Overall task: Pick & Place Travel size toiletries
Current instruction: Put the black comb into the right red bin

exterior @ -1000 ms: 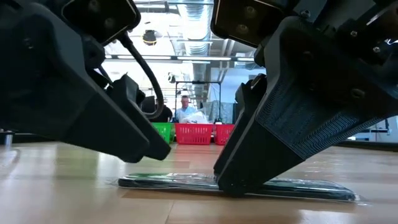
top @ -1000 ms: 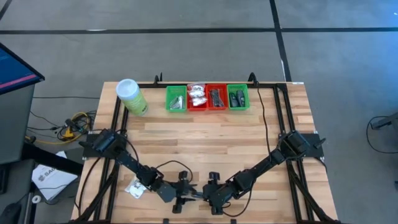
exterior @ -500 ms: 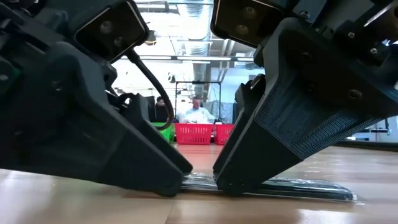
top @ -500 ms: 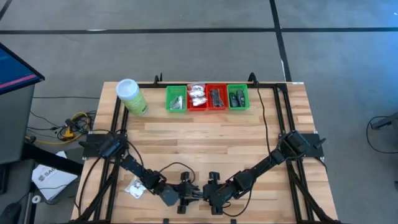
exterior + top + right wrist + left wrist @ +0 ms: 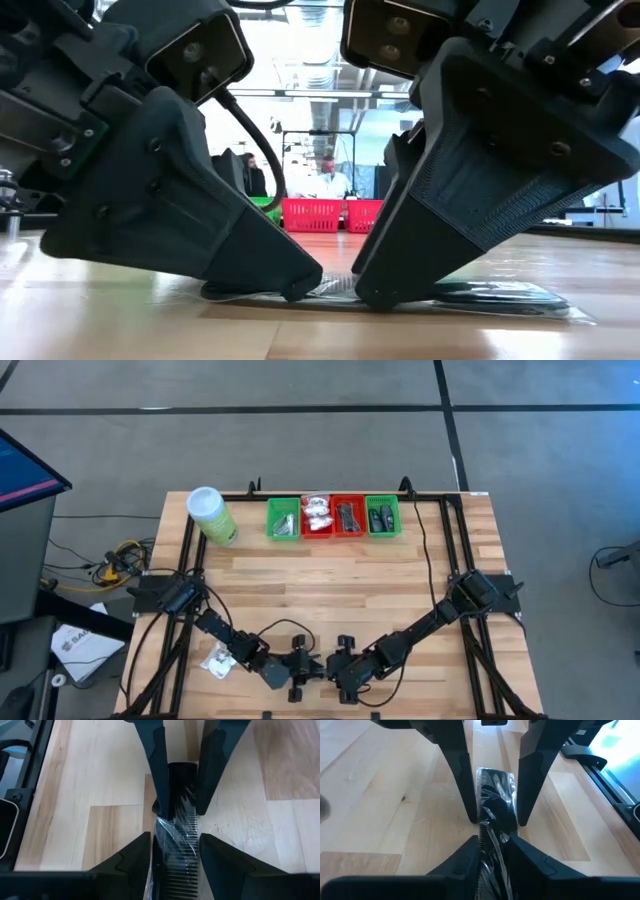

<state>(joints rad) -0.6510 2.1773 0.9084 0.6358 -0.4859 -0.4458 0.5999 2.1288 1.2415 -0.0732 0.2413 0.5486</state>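
Lying flat at the wooden table's [image 5: 330, 600] near edge, a slim black comb in clear wrap [image 5: 495, 810] was straddled lengthwise by the left gripper [image 5: 490, 851] and right gripper [image 5: 172, 847], both narrowed around it from opposite ends, neither nearer.

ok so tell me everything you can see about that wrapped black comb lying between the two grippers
The comb is slim, black and oblong, with a row of fine teeth along one side, sealed in clear crinkly film that glints in the light. It lies flat on the wooden table, near its front edge. The left gripper straddles one end and the right gripper the other, fingertips down at the tabletop on either side of it. The left fingers sit tight against the wrapper; the right ones stand slightly wider, so contact there is unclear.
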